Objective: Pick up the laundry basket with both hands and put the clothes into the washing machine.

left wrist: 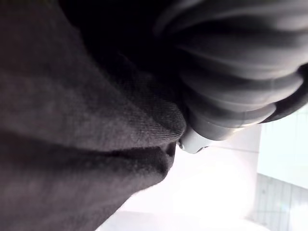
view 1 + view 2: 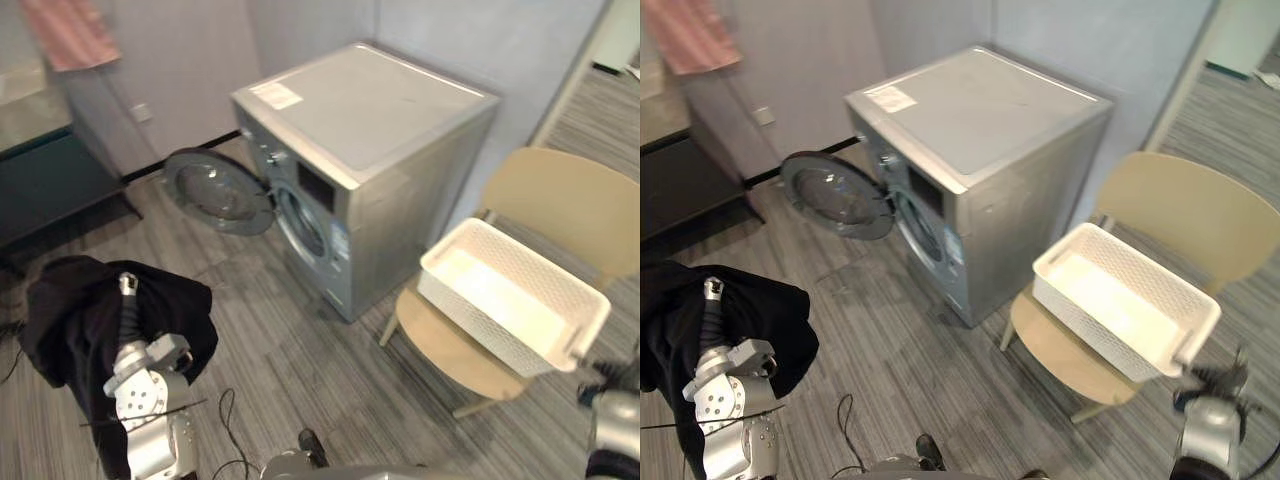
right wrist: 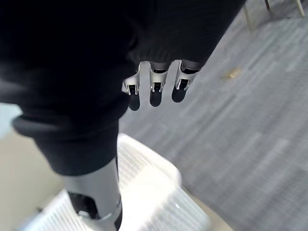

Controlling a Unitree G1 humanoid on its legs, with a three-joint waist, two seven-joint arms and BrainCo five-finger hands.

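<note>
Right now black clothes (image 2: 70, 310) are gripped in the left hand (image 1: 231, 67), its fingers hidden; the right hand (image 3: 153, 91) is moving fast, fingers spread, empty, near the basket (image 2: 480, 325) on the chair (image 2: 570, 200) beside the washer (image 2: 370, 130)

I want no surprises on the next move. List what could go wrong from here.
1. The black cloth is gripped in the left hand, well short of the washer. It may slip to the floor on the way.
2. The door stands wide open and low, so the cloth or an arm could snag on it.
3. The basket reaches the chair seat's edge. The open right hand just above it could knock it off.
</note>
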